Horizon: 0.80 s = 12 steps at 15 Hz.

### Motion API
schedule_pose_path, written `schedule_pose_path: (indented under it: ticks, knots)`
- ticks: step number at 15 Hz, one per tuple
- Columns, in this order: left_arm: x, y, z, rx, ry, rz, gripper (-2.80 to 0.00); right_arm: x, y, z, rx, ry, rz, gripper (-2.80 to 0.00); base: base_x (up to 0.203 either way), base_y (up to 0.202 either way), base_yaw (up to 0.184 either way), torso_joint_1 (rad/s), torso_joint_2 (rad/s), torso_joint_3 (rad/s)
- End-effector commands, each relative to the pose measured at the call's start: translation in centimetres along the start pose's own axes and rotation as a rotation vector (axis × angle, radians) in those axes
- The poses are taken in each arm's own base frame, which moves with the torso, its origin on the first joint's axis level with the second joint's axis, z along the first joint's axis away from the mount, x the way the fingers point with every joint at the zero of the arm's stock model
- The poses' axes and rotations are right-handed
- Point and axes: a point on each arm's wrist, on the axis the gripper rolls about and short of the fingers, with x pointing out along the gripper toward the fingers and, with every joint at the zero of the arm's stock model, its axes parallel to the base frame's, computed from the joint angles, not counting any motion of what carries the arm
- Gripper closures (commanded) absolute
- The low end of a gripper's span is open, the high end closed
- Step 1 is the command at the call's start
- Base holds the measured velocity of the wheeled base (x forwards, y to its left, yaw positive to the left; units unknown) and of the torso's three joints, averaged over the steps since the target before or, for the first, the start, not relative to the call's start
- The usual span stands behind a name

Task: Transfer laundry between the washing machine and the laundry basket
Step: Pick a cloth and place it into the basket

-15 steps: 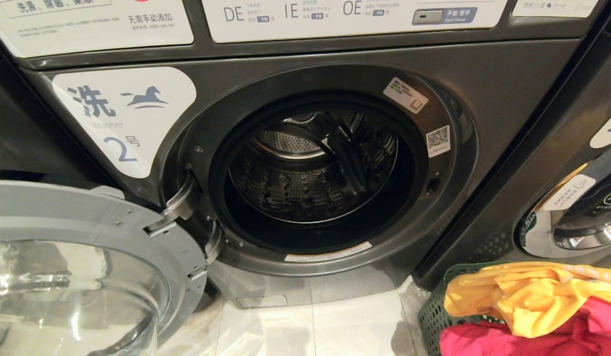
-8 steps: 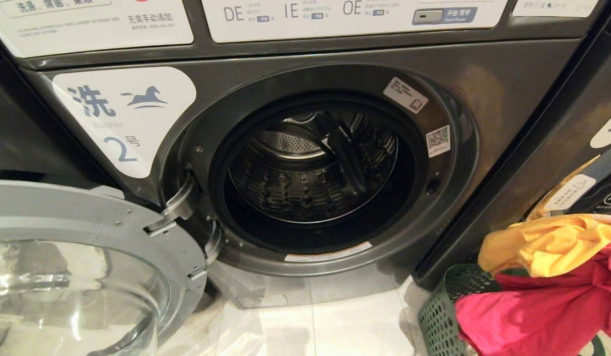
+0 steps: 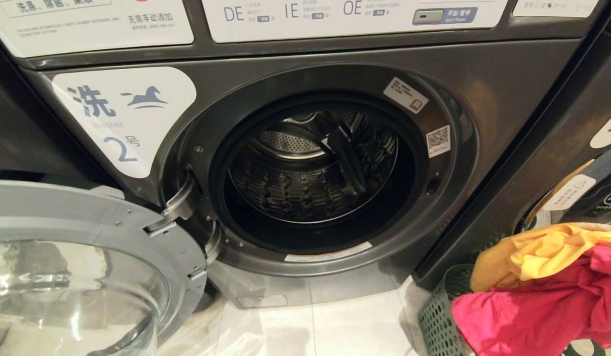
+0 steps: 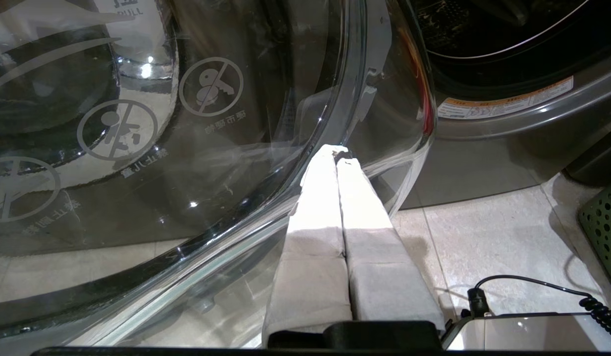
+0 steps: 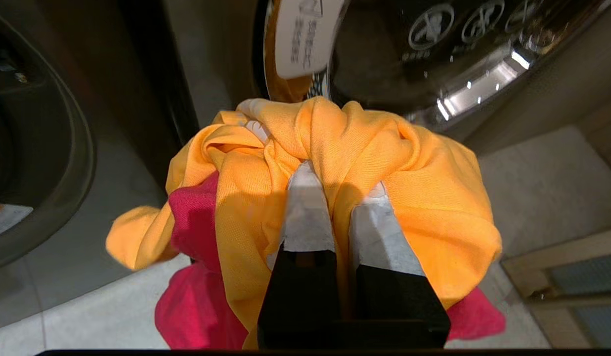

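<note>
Washing machine: the dark grey front-loading washing machine stands with its round glass door swung wide to the robot's left; the perforated steel drum shows no cloth inside, as far as the head view reaches.
Laundry: a crumpled yellow-orange garment and a crimson red garment are bunched together, lifted over the green perforated plastic laundry basket at the right side of the machine.
Right claw: the right claw is pinching a fold of the yellow-orange garment – the red one hangs under it, caught in the same bundle.
Left claw: the left claw is parked low just beside the glass door, its fingers pressed together on nothing.
Progress: early – the bundle is gripped and raised, but nothing appears to be in the drum yet.
Left to do: carry the bundle across to the drum opening, release it inside, then check the basket for more – its inside is hidden now.
</note>
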Motion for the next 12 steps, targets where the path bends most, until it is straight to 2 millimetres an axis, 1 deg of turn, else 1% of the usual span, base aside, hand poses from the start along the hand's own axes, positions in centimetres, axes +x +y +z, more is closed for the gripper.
schedule_pose_path:
  ticks: [1,6,7,8,12]
  knots:
    - [0.0,0.0,0.0,0.000,0.001,-0.001,0.00,1.1,-0.1,-2.1,0.004,0.128,-0.029,0.00,0.000,0.000,0.000,0.000,0.00,0.000]
    - [0.0,0.0,0.0,0.000,0.001,-0.001,0.00,2.7,0.0,-4.6,0.023,0.292,-0.043,0.00,0.000,0.000,0.000,0.000,0.00,0.000]
    - [0.0,0.0,0.0,0.000,0.001,0.001,0.00,3.0,0.0,-5.0,0.034,0.319,-0.046,-1.80,0.000,0.000,0.000,0.000,0.00,0.000]
    - [0.0,0.0,0.0,0.000,0.001,0.000,0.00,3.2,0.1,-5.2,0.034,0.341,-0.047,-2.80,0.000,0.000,0.000,0.000,0.00,0.000]
    - [0.0,0.0,0.0,0.000,0.001,-0.001,0.00,4.0,0.2,-5.7,0.030,0.379,-0.049,-2.80,0.000,0.000,0.000,0.000,0.00,0.000]
